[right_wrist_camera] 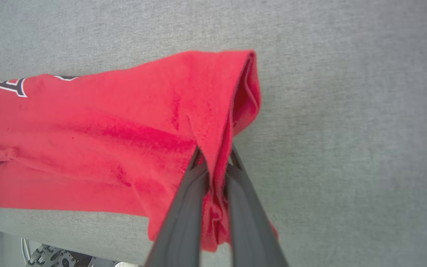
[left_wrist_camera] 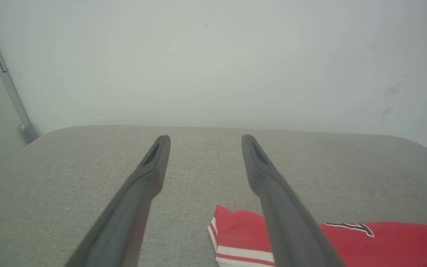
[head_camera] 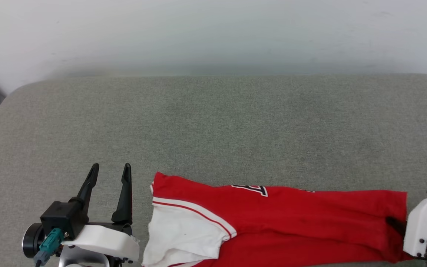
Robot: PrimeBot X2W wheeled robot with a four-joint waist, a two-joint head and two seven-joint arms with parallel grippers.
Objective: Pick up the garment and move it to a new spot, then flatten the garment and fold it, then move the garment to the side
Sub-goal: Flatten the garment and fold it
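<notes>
The red garment (head_camera: 295, 218) lies folded into a long strip along the near edge of the grey cushioned surface, its white sleeve panel (head_camera: 184, 230) at the left end and black white-outlined lettering on top. My left gripper (head_camera: 110, 170) stands open just left of the sleeve end, nothing between its fingers (left_wrist_camera: 150, 163); the garment's striped corner (left_wrist_camera: 235, 233) shows below its right finger. My right gripper (right_wrist_camera: 215, 155) is shut on the garment's right end (right_wrist_camera: 213, 122), with the cloth bunched between the fingers. In the head view that gripper's white housing (head_camera: 426, 222) sits at the garment's right edge.
The grey upholstered surface (head_camera: 213, 126) stretches wide and bare behind the garment, up to a pale wall (head_camera: 213, 33). Its rounded left corner (head_camera: 17, 92) drops off beside a dark strip. Robot base parts (right_wrist_camera: 50, 256) show below the near edge.
</notes>
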